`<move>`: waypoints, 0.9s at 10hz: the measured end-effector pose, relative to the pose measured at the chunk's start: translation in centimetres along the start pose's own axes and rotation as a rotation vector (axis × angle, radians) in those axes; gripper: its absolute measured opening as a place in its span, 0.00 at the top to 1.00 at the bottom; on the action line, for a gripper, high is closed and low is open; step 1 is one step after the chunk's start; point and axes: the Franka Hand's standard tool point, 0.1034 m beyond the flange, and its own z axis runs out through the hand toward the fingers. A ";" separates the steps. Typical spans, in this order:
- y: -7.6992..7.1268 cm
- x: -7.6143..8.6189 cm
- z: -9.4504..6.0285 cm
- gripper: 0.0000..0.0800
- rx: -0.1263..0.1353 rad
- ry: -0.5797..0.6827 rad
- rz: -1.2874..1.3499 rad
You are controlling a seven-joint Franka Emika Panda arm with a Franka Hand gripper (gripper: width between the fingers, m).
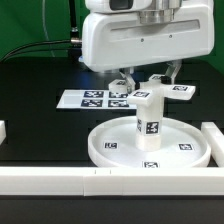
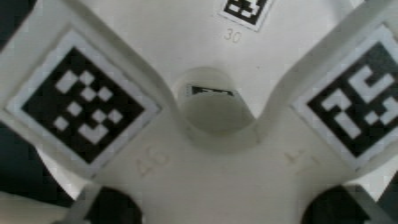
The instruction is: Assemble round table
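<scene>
The large rimmed disc (image 1: 110, 148) lies flat on the black table. The short thick cylinder (image 1: 148, 125) stands upright on its hub. The small cross-shaped piece (image 1: 152, 93) sits on top of the cylinder, its tagged arms spread out. My gripper (image 1: 148, 80) comes down from above with a finger on each side of the cross. In the wrist view the cross-shaped piece (image 2: 214, 150) fills the frame, with a rounded notch between two arms and tags on its arms. It spans the whole gap between my dark fingertips (image 2: 107, 206); the gripper (image 2: 235, 207) is shut on it.
The marker board (image 1: 92, 98) lies behind the disc toward the exterior view's left. A long white bar (image 1: 60, 180) runs along the front, another (image 1: 212, 140) stands at the exterior view's right, and a short white end (image 1: 3, 130) shows at the left edge.
</scene>
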 end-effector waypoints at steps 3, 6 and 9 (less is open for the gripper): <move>0.0 0.0 0.0 0.45 0.001 0.000 0.178; -0.1 -0.2 0.0 0.45 0.021 0.011 0.533; -0.1 0.1 0.0 0.45 0.059 0.047 0.957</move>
